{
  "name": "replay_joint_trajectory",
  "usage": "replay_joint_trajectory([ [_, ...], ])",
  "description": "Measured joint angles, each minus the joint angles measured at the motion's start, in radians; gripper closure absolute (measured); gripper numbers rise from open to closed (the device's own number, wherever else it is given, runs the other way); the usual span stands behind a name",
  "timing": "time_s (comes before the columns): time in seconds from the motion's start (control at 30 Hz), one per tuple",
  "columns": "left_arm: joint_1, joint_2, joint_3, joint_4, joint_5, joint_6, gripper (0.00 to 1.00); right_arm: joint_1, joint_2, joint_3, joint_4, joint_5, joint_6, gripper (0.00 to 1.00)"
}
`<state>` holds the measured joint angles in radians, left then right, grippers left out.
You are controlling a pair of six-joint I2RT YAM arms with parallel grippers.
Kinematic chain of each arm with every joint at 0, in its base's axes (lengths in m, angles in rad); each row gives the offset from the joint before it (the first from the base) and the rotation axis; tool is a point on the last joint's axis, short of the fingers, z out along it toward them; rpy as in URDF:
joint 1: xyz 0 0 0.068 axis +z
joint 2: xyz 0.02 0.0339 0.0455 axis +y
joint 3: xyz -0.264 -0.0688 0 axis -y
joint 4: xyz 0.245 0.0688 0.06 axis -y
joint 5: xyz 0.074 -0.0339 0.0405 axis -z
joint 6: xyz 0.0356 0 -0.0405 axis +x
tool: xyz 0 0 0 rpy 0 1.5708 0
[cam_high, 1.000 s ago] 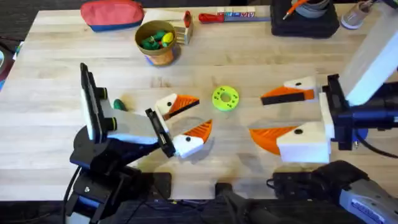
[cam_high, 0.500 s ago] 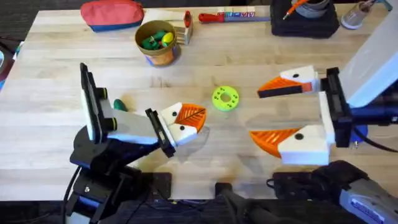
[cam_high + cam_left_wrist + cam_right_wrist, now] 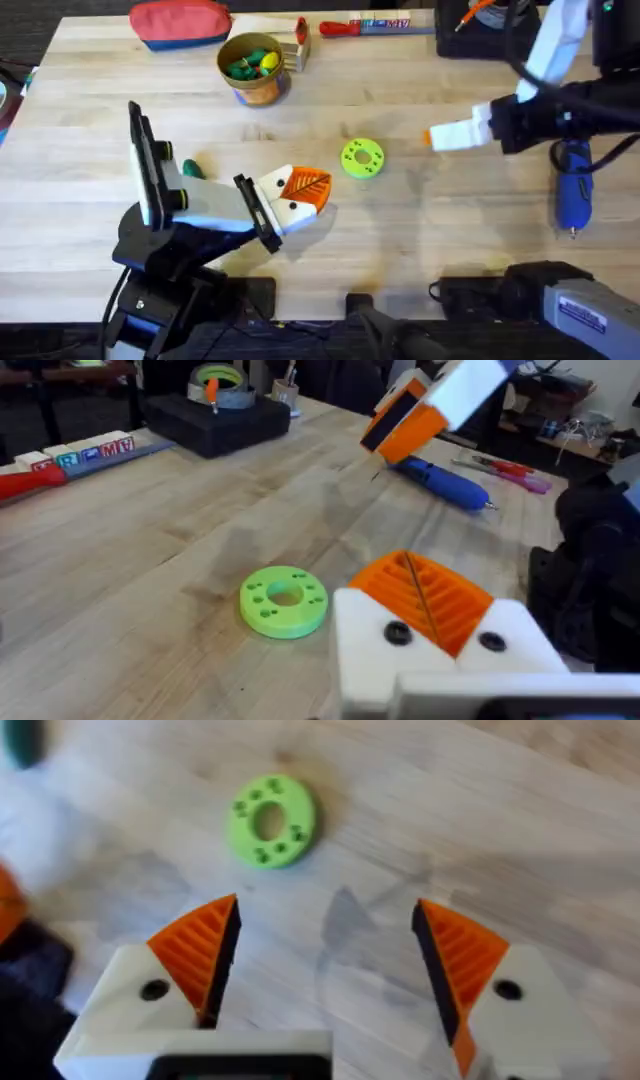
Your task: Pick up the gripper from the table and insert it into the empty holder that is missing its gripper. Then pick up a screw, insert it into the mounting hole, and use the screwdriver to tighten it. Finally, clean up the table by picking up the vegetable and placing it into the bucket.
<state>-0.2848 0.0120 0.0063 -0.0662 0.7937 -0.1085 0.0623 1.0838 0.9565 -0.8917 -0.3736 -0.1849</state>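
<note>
Pale wooden planks form the table (image 3: pixel 90 110), which carries all items in the overhead view. The left gripper (image 3: pixel 303 192) sits slightly left of centre, its white fingers clenched so that the orange ribbed pads (image 3: pixel 425 595) meet with nothing between them. The lime-green disc (image 3: pixel 362 158) lies flat just beside it at 1 o'clock, apart from the fingertips; the left wrist view confirms a gap between disc and pads. The right gripper (image 3: pixel 440 136) hangs at 3 o'clock from the disc, above the table, turned edge-on to the overhead camera; in the right wrist view its fingers (image 3: pixel 195 955) stand released and wide apart over bare wood, with the disc beyond them. The blue screwdriver (image 3: pixel 572 195) lies on the table at 4 o'clock from the right gripper, bit pointing toward the near edge. The dark green vegetable (image 3: pixel 192 169) rests on the table at 9 o'clock from the left gripper, against the left arm. The bucket (image 3: pixel 255 68) stands at 11 o'clock from the disc, holding green and yellow pieces, with the red pouch (image 3: pixel 180 22) at its 10 o'clock.
</note>
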Motion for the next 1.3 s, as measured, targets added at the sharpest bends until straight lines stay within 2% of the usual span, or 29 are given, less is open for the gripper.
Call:
replay_joint_trajectory([
  [0.23, 0.0, 0.0, 0.0, 0.0, 0.0, 0.0, 0.989, -0.287, 0.057, 0.002, 0.042, 0.335, 0.056, 0.01],
  [0.33, 0.0, 0.0, 0.0, 0.0, 0.0, 0.0, 0.989, -0.409, 0.067, 0.008, 0.084, 0.437, 0.058, 0.01],
  [0.47, 0.0, 0.0, 0.0, 0.0, 0.0, 0.0, 0.989, -0.566, 0.118, 0.012, 0.104, 0.494, 0.049, 0.01],
  [0.6, 0.0, 0.0, 0.0, 0.0, 0.0, 0.0, 0.989, -0.677, 0.208, 0.014, 0.089, 0.486, -0.021, 0.01],
  [0.8, 0.0, 0.0, 0.0, 0.0, 0.0, 0.0, 0.989, -0.751, 0.332, 0.032, 0.077, 0.447, -0.125, 0.01],
  [1.03, 0.0, 0.0, 0.0, 0.0, 0.0, 0.0, 0.989, -0.758, 0.409, 0.064, 0.091, 0.402, -0.269, 0.01],
  [1.3, 0.0, 0.0, 0.0, 0.0, 0.0, 0.0, 0.989, -0.775, 0.501, 0.064, 0.14, 0.394, -0.321, 0.01],
])
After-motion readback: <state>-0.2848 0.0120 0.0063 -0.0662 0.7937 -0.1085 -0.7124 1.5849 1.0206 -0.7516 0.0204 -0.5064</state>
